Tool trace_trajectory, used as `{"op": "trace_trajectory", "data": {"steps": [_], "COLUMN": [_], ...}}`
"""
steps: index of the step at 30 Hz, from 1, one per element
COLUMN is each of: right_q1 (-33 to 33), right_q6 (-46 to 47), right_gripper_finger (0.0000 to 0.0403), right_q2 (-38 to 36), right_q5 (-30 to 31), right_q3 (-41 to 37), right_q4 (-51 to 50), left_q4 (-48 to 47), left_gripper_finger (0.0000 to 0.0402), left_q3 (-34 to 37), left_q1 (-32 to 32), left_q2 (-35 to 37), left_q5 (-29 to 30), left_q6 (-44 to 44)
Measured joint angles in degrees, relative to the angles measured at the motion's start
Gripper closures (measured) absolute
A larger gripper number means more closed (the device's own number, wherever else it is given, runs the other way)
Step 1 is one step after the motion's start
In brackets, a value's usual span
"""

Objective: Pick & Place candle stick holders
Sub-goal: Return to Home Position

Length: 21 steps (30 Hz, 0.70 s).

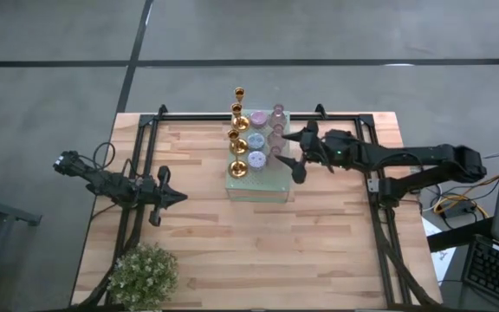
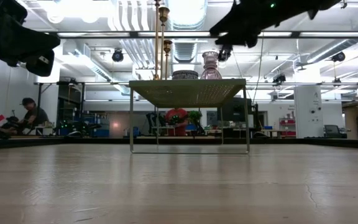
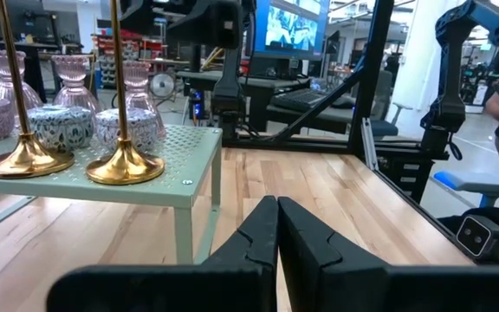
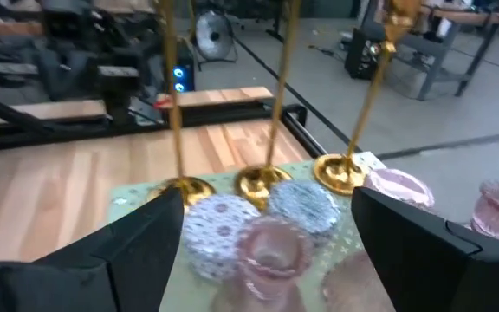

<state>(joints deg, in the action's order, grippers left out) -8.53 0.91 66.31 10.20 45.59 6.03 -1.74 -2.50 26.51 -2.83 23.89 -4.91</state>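
Since the right gripper [image 1: 294, 154], wide open and empty, hangs near the pink holders [image 1: 277, 130], it should lift before retreating; the left gripper [image 3: 277, 208] sits closed.

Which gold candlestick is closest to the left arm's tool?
The gold candlestick at the end of the row nearest the potted plant, on the shelf corner facing the left tool; the others stand farther off.

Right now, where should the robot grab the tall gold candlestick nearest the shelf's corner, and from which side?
Probably by its thin stem, a little above the round base, with the left gripper coming in level from the left arm's side of the shelf. The gold candlestick stands upright at that edge, and squat patterned holders crowd its far side, so that way looks freest.
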Motion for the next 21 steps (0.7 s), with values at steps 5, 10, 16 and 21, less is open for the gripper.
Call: {"op": "trace_trajectory", "data": {"steps": [5, 10, 16, 21], "right_q1": [2.42, 4.33, 9.68, 13.74], "right_q6": [-1.17, -0.44, 0.75, 1.89], "right_gripper_finger": [0.013, 0.025, 0.0383, 0.0394], "right_q2": [-4.89, -9.59, -13.43, -17.7], "right_q5": [-0.3, -5.44, -5.71, -5.71], "right_q3": [-0.38, -0.72, -3.55, -9.69], "right_q4": [-0.35, -3.18, -7.88, -5.56], "left_q4": [0.0, 0.0, 0.0, 0.0], "left_gripper_finger": [0.039, 0.039, 0.039, 0.039], "left_q3": [0.0, 0.0, 0.0, 0.0], "left_q1": [0.0, 0.01, 0.0, 0.01], "left_q2": [0.01, 0.01, 0.0, 0.0], "left_q5": [0.01, 0.0, 0.01, -0.01], "left_q6": [-0.01, -0.02, -0.01, 0.0]}}
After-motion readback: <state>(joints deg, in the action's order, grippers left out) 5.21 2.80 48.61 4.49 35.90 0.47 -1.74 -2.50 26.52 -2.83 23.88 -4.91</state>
